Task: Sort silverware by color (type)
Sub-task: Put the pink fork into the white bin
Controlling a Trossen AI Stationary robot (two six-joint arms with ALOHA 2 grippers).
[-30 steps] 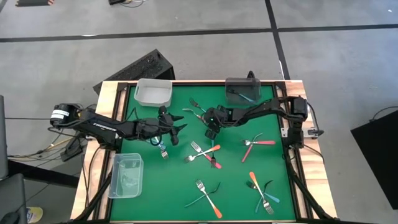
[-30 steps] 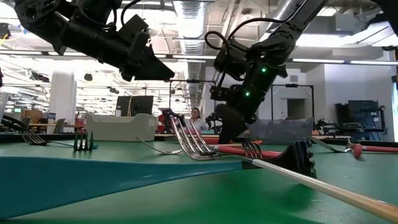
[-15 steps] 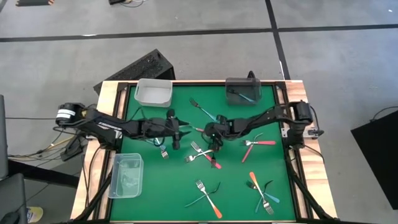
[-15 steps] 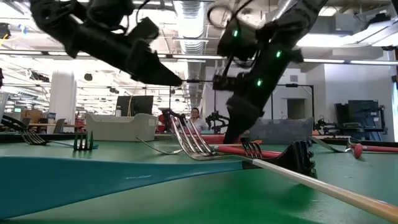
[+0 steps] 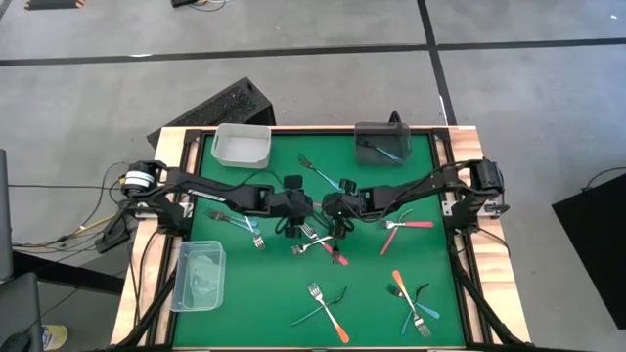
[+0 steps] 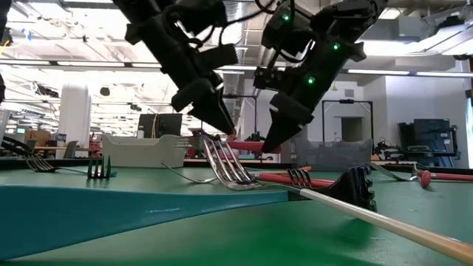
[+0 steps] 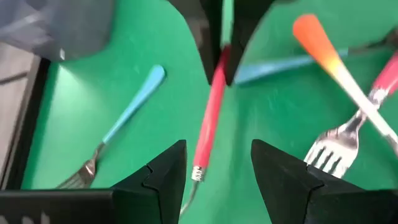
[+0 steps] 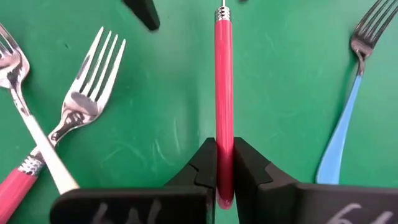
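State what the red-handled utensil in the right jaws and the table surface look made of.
Red-handled utensil: handle looks like glossy plastic, with a shine line along it and a silver metal collar at its end. Table surface: matte green, faintly scuffed; probably a mat or felt, hard to say.

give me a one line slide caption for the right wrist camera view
Right gripper shut on a red-handled utensil above the green table, forks lying either side.
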